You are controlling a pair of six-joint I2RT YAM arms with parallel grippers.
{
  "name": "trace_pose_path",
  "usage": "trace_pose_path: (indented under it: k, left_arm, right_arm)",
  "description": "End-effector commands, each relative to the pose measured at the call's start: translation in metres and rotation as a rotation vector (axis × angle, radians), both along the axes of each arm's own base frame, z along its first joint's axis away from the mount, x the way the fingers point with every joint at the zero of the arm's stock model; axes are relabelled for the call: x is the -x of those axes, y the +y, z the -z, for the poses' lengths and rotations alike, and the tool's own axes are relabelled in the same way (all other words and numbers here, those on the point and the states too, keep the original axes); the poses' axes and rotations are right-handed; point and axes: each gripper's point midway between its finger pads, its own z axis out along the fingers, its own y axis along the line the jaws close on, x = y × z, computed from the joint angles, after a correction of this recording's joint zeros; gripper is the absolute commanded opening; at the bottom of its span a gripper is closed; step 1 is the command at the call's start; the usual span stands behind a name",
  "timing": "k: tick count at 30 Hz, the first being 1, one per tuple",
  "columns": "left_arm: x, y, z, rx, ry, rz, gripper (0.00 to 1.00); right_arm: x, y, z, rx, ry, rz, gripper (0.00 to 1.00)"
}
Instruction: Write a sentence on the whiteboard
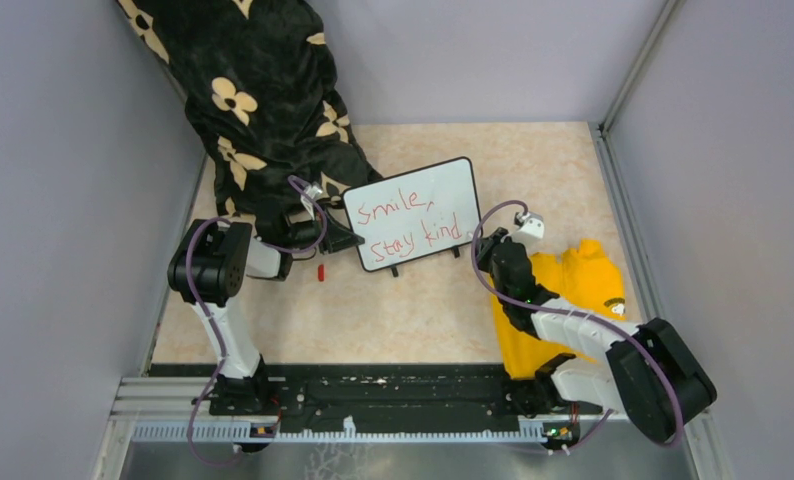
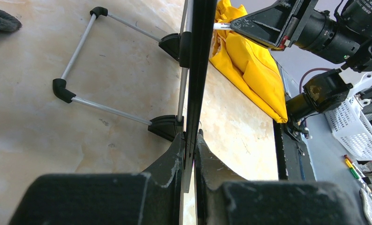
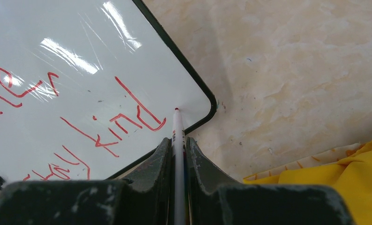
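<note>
Two grips are seen: the left gripper (image 2: 189,140) is clamped on the edge of the whiteboard (image 2: 198,70), which runs ahead from between the jaws. On its face the sentence (image 1: 403,225) is read up to "kind", and the right gripper (image 3: 177,143) is closed on a marker (image 3: 177,126) whose tip stands just ahead of the jaws, beside the last "d"; contact cannot be told. For a clean full stop, the board is best braced and the tip dabbed lightly, then lifted straight off.
</note>
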Motion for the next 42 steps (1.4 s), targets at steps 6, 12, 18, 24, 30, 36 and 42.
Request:
trace_pose_path:
  k: [6, 12, 18, 24, 30, 36, 42]
  left_arm:
    - [0.002, 0.002, 0.027, -0.030, 0.125, -0.032, 0.00]
    - [0.002, 0.002, 0.027, -0.030, 0.124, -0.030, 0.00]
    - [0.002, 0.002, 0.027, -0.030, 0.125, -0.031, 0.00]
    - [0.002, 0.002, 0.027, -0.030, 0.125, -0.030, 0.00]
    - [0.003, 0.003, 0.027, -0.029, 0.125, -0.030, 0.00]
    - [0.003, 0.003, 0.025, -0.026, 0.118, -0.031, 0.00]
    - [0.003, 0.002, 0.025, -0.026, 0.116, -0.033, 0.00]
  right_arm:
    - [-0.013, 0.002, -0.020, -0.039, -0.051, 0.013, 0.00]
    - [-0.013, 0.002, -0.018, -0.035, -0.045, 0.014, 0.00]
    - [-0.013, 0.003, -0.020, -0.031, -0.043, 0.009, 0.00]
    - [-0.012, 0.002, -0.025, -0.024, -0.051, 0.007, 0.00]
    - [-0.011, 0.006, -0.037, -0.033, -0.054, -0.018, 0.00]
    - [-0.002, 0.008, -0.064, -0.057, -0.088, -0.055, 0.00]
    - [0.018, 0.009, -0.092, -0.086, -0.116, -0.114, 0.00]
